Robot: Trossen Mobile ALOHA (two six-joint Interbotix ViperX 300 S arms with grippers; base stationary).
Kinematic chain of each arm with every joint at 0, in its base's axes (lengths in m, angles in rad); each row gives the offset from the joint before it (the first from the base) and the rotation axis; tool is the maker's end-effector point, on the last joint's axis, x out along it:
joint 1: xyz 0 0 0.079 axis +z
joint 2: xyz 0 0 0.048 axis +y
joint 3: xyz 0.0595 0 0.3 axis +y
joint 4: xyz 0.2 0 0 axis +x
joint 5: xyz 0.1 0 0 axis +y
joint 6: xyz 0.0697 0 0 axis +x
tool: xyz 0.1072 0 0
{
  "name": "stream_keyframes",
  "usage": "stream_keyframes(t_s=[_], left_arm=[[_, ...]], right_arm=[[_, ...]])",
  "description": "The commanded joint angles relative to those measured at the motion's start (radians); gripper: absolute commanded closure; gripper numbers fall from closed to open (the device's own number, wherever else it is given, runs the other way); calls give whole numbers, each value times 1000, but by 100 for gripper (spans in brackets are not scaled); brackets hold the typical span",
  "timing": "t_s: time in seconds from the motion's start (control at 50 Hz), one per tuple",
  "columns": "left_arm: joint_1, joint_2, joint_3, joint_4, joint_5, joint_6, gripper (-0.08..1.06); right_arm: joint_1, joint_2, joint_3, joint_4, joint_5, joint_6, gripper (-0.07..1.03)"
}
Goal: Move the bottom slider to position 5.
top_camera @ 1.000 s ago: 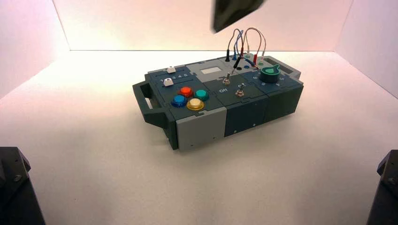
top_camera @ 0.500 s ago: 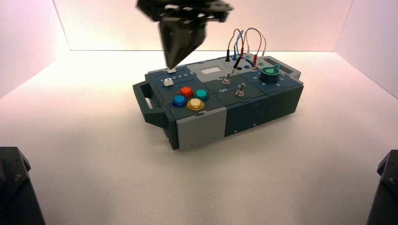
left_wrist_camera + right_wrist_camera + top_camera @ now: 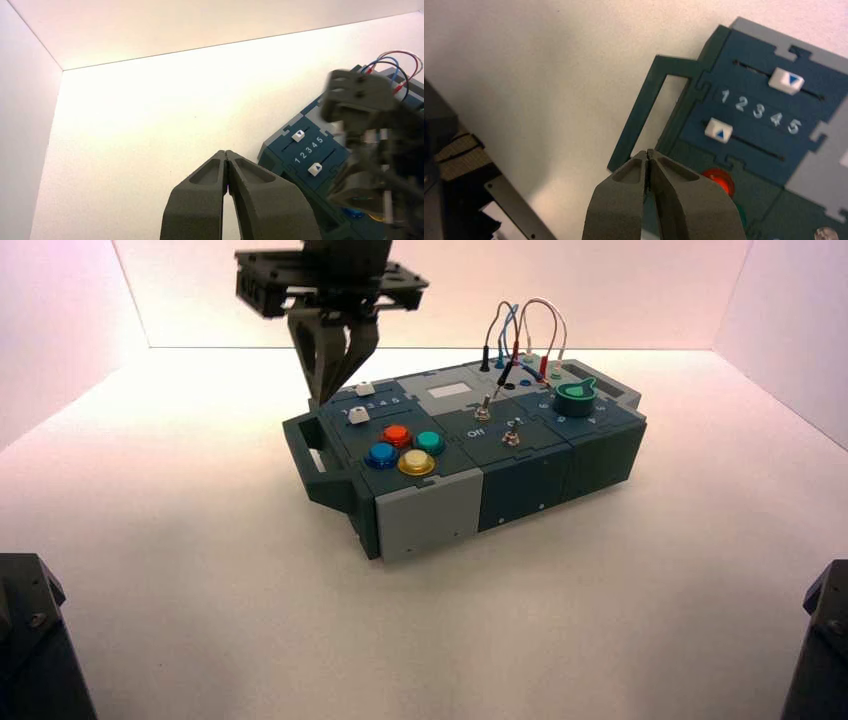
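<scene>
The bottom slider's white knob (image 3: pixel 718 130) sits by digit 1, on the side of the digit row nearest the red button; it also shows in the high view (image 3: pixel 358 414) and the left wrist view (image 3: pixel 315 169). Digit 5 (image 3: pixel 794 127) ends that row. My right gripper (image 3: pixel 322 400) is shut and empty, with its tips (image 3: pixel 648 152) over the box's left end by the handle (image 3: pixel 644 112), short of the knob and apart from it. My left gripper (image 3: pixel 226 152) is shut and empty, away to the box's left and out of the high view.
A second white slider knob (image 3: pixel 787 81) sits beyond the digits, near 4 and 5. Red (image 3: pixel 397 434), teal (image 3: pixel 430 442), blue (image 3: pixel 381 454) and yellow (image 3: pixel 416 462) buttons lie beside the sliders. Toggle switches (image 3: pixel 482 411), wires (image 3: pixel 520 335) and a green knob (image 3: pixel 576 397) stand further right.
My right gripper has swung in from the upper middle, moving left and down to the box's left end by the sliders. The slider knobs have not moved.
</scene>
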Motion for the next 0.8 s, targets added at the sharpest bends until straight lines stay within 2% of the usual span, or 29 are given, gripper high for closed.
stream_keyframes(t_s=[0.02,0.16,0.32,0.8], left_arm=[[2,3,-20,3,-6,5,101],[2,2,-18,3,-5,5,101],[2,-3,-18,3,-6,5,101],[2,-14,-20,2,-6,5,101]], right_arm=[[-11,11,-58,-3,3,-3,99],[-37,38,-84,-3,6,-3,99],[-63,41,-80,-3,9,-3,99],[-72,84,-83,-9,9,-3,99]])
